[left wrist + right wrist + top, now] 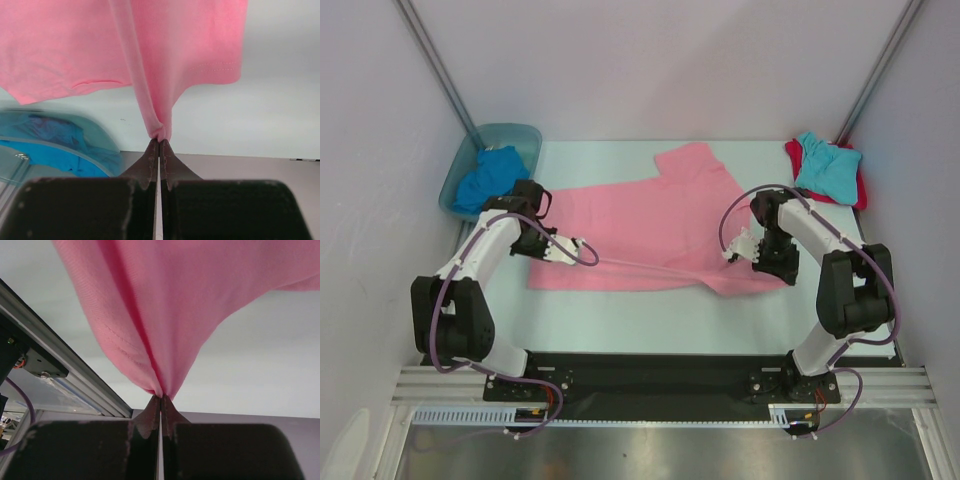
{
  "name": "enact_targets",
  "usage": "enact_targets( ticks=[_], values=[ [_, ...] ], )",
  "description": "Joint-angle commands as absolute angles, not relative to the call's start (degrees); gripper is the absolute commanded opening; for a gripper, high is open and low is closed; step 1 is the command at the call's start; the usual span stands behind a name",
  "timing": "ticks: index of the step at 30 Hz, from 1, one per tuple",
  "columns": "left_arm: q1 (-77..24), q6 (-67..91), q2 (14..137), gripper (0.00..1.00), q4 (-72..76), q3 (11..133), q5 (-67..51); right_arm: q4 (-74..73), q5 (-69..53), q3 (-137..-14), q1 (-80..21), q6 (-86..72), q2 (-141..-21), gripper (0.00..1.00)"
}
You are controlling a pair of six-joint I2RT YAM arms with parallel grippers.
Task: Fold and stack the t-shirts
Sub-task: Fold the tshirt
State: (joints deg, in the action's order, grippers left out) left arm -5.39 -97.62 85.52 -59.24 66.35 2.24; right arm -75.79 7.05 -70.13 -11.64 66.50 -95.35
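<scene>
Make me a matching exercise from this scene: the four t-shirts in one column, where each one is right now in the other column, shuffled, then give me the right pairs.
Things
1. pink t-shirt
2. royal blue t-shirt
3. turquoise t-shirt
4. red t-shirt

Places
A. under another shirt, far right corner
B. inside the plastic tub, far left
C. spread out in the middle, pinched by the left gripper and the right gripper
D. lying on top of another shirt

Pairs: 1-C, 2-B, 3-D, 4-A
</scene>
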Motion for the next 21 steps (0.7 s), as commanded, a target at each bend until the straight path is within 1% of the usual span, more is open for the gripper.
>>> enact_targets(
  ticks=[1, 8, 17, 21],
  values=[
    [-5.4, -99.4, 85.5, 0.00, -60.7, 68.5, 3.3, -85.5, 11.1, -70.0, -10.6, 68.5, -94.4, 0.00],
    [-5.4, -98.8, 85.6, 0.01, -60.7, 68.1, 4.0, -80.7, 11.1, -72.0, -10.4, 69.3, -94.5, 0.00],
    [-5.4, -98.3, 85.6, 0.00, -60.9, 67.8, 6.1, -65.2, 13.0, -77.8, -8.9, 69.3, -97.1, 0.00],
    [-5.3, -98.6, 85.3, 0.00, -61.0, 67.2, 6.6, -61.9, 12.6, -80.5, -8.8, 69.1, -100.1, 0.00]
  ],
)
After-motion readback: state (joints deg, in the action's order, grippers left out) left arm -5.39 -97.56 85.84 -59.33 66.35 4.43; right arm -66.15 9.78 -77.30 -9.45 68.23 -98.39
